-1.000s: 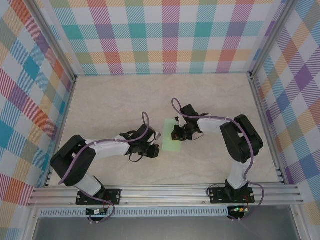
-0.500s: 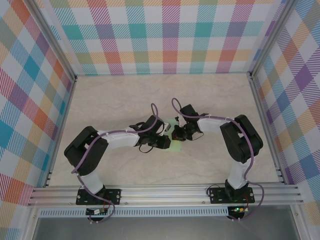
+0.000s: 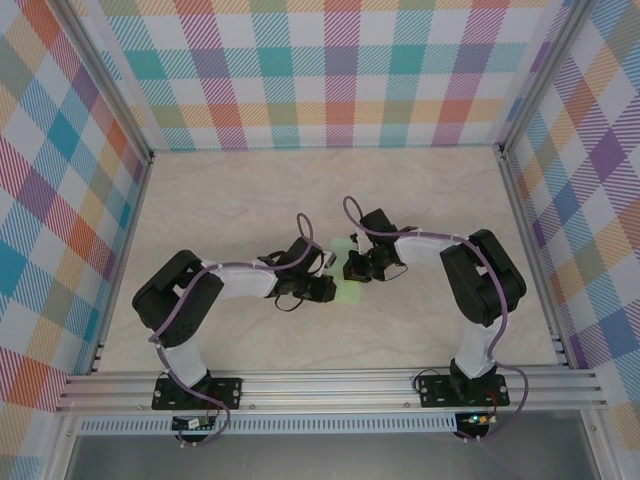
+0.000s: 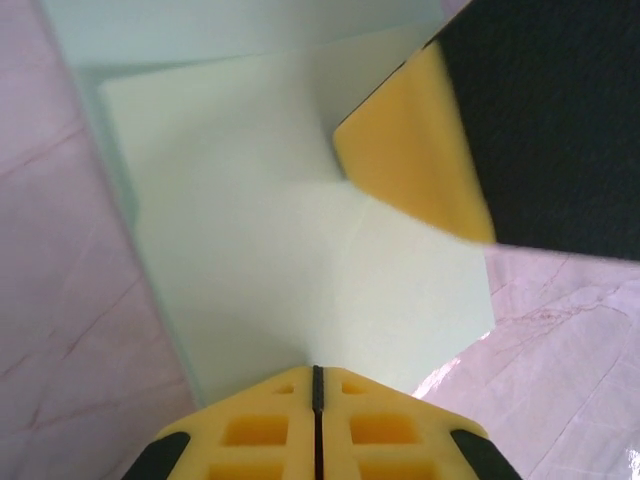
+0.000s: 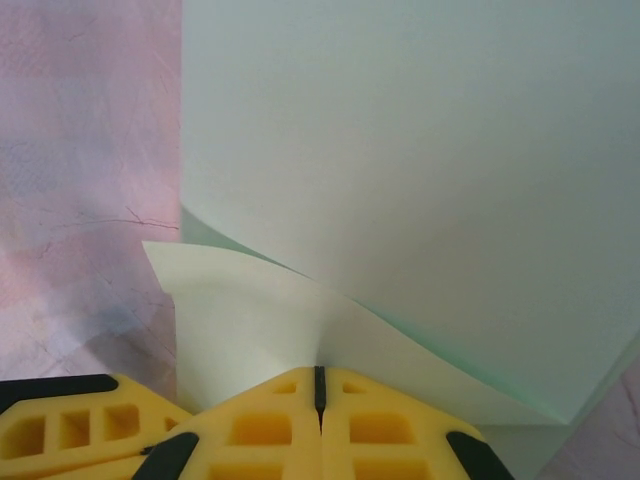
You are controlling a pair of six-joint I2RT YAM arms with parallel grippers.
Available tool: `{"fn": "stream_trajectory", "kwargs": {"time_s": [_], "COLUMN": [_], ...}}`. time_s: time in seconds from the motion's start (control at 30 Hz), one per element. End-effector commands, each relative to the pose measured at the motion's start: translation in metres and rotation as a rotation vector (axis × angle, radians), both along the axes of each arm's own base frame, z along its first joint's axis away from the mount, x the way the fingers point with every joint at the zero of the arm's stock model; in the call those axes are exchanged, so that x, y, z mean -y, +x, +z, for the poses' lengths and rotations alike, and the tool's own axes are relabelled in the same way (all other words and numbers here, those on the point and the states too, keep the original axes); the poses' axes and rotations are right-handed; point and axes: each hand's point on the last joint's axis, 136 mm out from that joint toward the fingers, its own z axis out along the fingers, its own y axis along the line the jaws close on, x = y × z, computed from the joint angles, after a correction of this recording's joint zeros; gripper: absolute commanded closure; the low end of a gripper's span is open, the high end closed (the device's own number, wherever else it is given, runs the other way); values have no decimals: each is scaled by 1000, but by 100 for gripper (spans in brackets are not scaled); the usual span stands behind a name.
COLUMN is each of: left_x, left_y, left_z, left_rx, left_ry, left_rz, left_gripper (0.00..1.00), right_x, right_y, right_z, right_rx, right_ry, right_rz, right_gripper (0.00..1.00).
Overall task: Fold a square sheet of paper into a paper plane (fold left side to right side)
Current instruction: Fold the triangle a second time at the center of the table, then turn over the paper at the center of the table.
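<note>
At the bench [image 3: 250, 200] centre, the right pincer [image 5: 318, 372] pinches a raised flap of paper [image 4: 260, 220]; the left pincer [image 4: 315, 372], closed, touches its edge.

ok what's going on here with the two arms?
Both arms meet mid-way across the table over a pale green paper, partway through a fold. The right claw is shut on a curled-up flap of it. The left claw is shut too, tips at the sheet's edge; I can't tell whether it pinches or just presses. The paper is partly doubled over with creases showing, not a plane yet.
</note>
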Motion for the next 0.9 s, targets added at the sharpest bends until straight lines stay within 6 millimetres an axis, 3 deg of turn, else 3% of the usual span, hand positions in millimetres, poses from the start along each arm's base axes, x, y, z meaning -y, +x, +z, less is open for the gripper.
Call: {"fn": "stream_trajectory", "kwargs": {"time_s": [0.0, 0.23, 0.4, 0.53, 0.7, 0.87], "left_x": [-45, -66, -58, -49, -37, -18], "left_y": [-31, -39, -26, -10, 15, 40], "left_z": [-34, -36, -8, 21, 39, 43], "left_rx": [-122, -141, -85, -17, 42, 51], "left_ry": [121, 114, 53, 2, -35, -84], "left_rz": [78, 138, 131, 131, 148, 159], "left_gripper": [93, 94, 88, 72, 44, 39], "right_x": [21, 20, 5, 0, 19, 37], "right_y": [-10, -11, -2, 8, 2, -20], "right_z": [-20, -20, 5, 41, 69, 74], "right_rx": [-45, -47, 11, 121, 213, 223], "right_ry": [-111, -99, -6, 45, -11, -34], "right_rz": [-8, -10, 1, 4, 8, -5], "right_gripper": [100, 100, 100, 79, 45, 24]}}
